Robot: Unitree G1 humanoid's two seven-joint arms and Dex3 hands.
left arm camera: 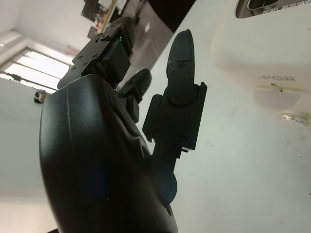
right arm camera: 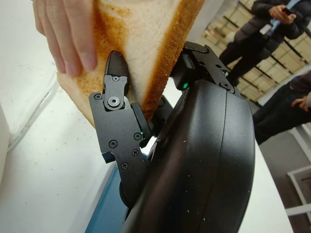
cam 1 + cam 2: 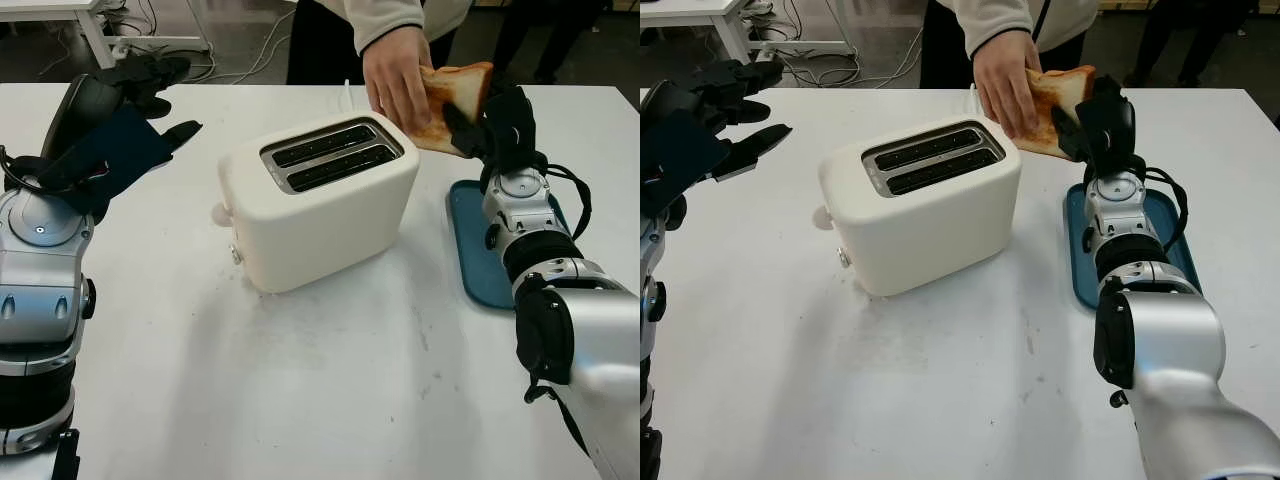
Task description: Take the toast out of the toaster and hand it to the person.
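White bench (image 3: 330, 390) carries a cream two-slot toaster (image 3: 315, 200); far right, the right hand (image 3: 490, 125) pinches browned toast (image 3: 455, 95) alongside a person's hand (image 3: 395, 75). Left hand (image 3: 120, 135) hangs open, far left.

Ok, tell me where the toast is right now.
The toast is up in the air past the toaster's far right corner, above the blue tray, pinched in the right robot hand while a person's hand grips its other side.

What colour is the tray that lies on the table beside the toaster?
The tray is dark teal blue, seen best in the right eye view.
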